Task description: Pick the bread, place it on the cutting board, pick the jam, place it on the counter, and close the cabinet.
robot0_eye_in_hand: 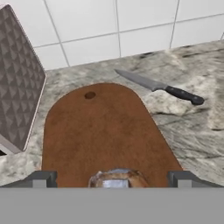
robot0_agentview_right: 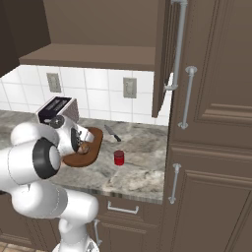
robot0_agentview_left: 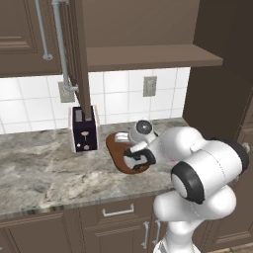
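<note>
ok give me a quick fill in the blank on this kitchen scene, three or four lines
1. The bread lies on the ____ between the open gripper fingertips.
2. The jam stands on the ____.
3. The black-handled ____ lies on the counter beyond the board.
4. The cabinet door is ____.

Missing words: cutting board; counter; knife; open

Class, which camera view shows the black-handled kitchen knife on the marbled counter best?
The hand view: the black-handled kitchen knife lies whole and large beside the brown wooden cutting board. The right base view shows it small; in the left base view I cannot find it.
</note>
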Controlling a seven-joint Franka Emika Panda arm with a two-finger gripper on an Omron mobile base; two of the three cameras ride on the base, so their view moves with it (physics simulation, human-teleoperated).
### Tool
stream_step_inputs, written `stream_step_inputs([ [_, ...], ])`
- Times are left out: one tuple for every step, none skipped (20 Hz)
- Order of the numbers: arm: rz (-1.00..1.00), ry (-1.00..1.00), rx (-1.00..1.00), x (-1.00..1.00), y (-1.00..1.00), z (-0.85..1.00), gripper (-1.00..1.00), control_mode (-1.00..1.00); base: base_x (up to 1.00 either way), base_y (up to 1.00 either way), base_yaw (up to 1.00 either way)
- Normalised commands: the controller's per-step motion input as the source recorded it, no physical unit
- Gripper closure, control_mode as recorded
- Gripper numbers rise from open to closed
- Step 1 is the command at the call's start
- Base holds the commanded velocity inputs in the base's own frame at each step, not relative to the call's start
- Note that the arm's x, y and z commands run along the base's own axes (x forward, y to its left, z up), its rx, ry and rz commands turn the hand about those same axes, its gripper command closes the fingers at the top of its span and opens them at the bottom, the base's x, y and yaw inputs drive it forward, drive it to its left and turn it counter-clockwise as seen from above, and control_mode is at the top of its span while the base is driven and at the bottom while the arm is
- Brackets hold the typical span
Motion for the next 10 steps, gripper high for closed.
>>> stream_step_inputs([
  [0.00,-0.15,0.00,-0.02,0.00,0.18,-1.00,-1.00,0.00,0.00,0.00],
  [0.00,-0.15,0.00,-0.03,0.00,0.17,-1.00,-1.00,0.00,0.00,0.00],
  [0.00,-0.14,0.00,-0.06,0.00,0.18,-1.00,-1.00,0.00,0.00,0.00],
  [0.00,-0.13,0.00,-0.09,0.00,0.20,-1.00,-1.00,0.00,0.00,0.00],
  [0.00,-0.12,0.00,-0.07,0.00,0.21,-1.00,-1.00,0.00,0.00,0.00],
  [0.00,-0.12,0.00,-0.09,0.00,0.23,-1.00,-1.00,0.00,0.00,0.00],
  [0.00,-0.12,0.00,-0.11,0.00,0.24,-1.00,-1.00,0.00,0.00,0.00],
  [0.00,-0.13,0.00,-0.12,0.00,0.26,-1.00,-1.00,0.00,0.00,0.00],
  [0.00,-0.13,0.00,-0.14,0.00,0.26,-1.00,-1.00,0.00,0.00,0.00],
  [0.00,-0.13,0.00,-0.14,0.00,0.28,-1.00,-1.00,0.00,0.00,0.00],
])
